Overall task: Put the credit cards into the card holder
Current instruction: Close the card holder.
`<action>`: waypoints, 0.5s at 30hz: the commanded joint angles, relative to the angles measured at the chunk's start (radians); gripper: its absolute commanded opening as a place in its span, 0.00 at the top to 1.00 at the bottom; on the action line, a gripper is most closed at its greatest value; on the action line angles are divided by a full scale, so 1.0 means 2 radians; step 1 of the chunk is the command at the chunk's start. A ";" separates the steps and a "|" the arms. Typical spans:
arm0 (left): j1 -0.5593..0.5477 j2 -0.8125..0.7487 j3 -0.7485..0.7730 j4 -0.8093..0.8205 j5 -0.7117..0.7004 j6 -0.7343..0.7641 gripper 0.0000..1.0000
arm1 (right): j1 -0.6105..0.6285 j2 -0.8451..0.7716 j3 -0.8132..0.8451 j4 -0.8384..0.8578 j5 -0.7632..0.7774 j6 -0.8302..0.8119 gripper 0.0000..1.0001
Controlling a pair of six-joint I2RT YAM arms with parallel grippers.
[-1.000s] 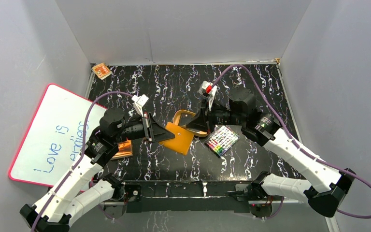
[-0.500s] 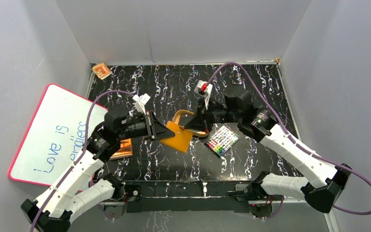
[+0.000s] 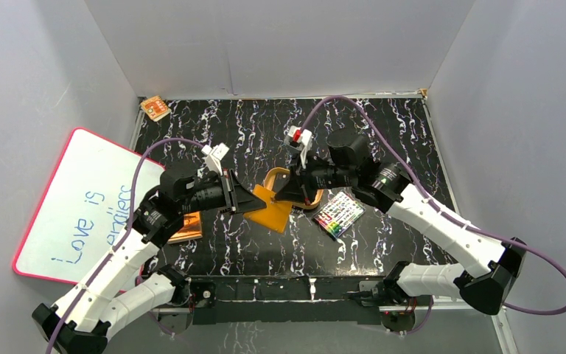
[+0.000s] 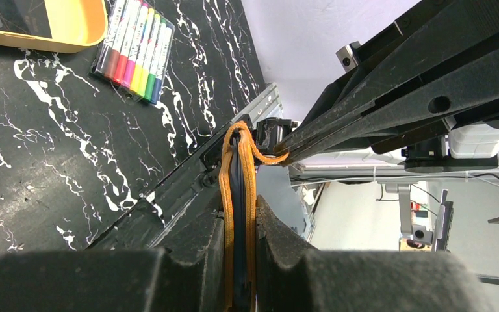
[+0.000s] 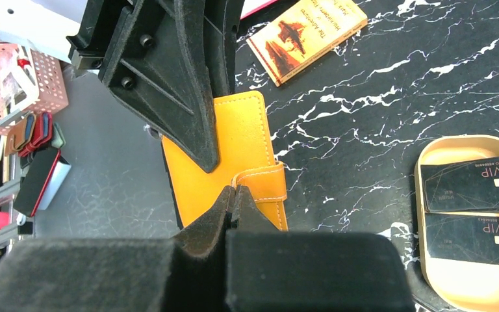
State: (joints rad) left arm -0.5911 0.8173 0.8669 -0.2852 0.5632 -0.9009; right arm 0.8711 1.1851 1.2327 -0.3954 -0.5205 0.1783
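Orange leather, folded shut and held up off the table as far as you can tell: that is the card holder, hanging between your two arms near the table's middle. Your left gripper comes at it from 9 o'clock and is clamped narrowly across its thickness, so the left wrist view shows it edge-on, with pale stitched edges and a dark layer between. Your right gripper, reaching in from 2 o'clock, has its tips closed on the snap tab, which runs across the holder's long axis. The coming move turns on that tab: by my judgement it has to peel away toward 3 o'clock before the holder will open. The credit cards, two black ones marked VIP, lie side by side in the tan tray, at 3 o'clock of the right gripper and nearer that arm
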 commanded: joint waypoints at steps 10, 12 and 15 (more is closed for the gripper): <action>0.001 -0.008 0.017 0.015 0.011 -0.001 1.00 | 0.032 0.018 0.036 -0.010 0.058 0.001 1.00; 0.001 -0.008 0.017 0.014 0.011 -0.001 1.00 | 0.034 0.019 0.037 -0.015 0.067 -0.002 1.00; 0.001 -0.008 0.017 0.015 0.011 -0.002 1.00 | 0.035 0.019 0.039 -0.023 0.075 -0.008 1.00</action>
State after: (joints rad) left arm -0.5911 0.8173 0.8669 -0.2966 0.5465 -0.8997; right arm 0.9310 1.2190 1.2629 -0.4198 -0.4095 0.1783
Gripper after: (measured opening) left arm 0.128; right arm 0.011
